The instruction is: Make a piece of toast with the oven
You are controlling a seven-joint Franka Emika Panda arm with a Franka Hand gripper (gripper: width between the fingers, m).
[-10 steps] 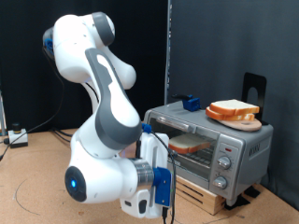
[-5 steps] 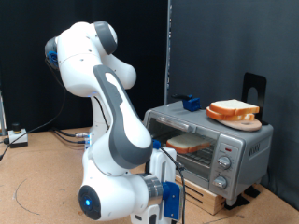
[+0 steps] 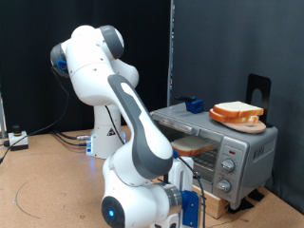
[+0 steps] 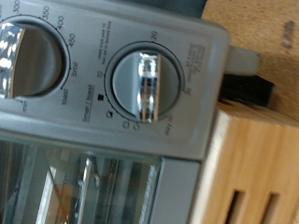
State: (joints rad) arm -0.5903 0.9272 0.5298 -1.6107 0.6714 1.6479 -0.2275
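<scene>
Three slices show: one piece of toast (image 3: 196, 145) lies inside the oven (image 3: 214, 142) behind its glass door, beyond the claw (image 3: 192, 211); two more slices rest on a round wooden plate (image 3: 239, 122) on the oven's roof, above the claw. Whether the claw is spread or closed cannot be told. A knob (image 4: 149, 84) faces it closely. Black curtains (image 3: 228, 47) back a brown floor (image 3: 43, 176); a wooden crate (image 4: 257, 168) supports the oven.

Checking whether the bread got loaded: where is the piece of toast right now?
In the exterior view the piece of toast lies inside the oven, behind its glass door, left of the knobs. More bread sits on a plate on the oven's roof.
</scene>
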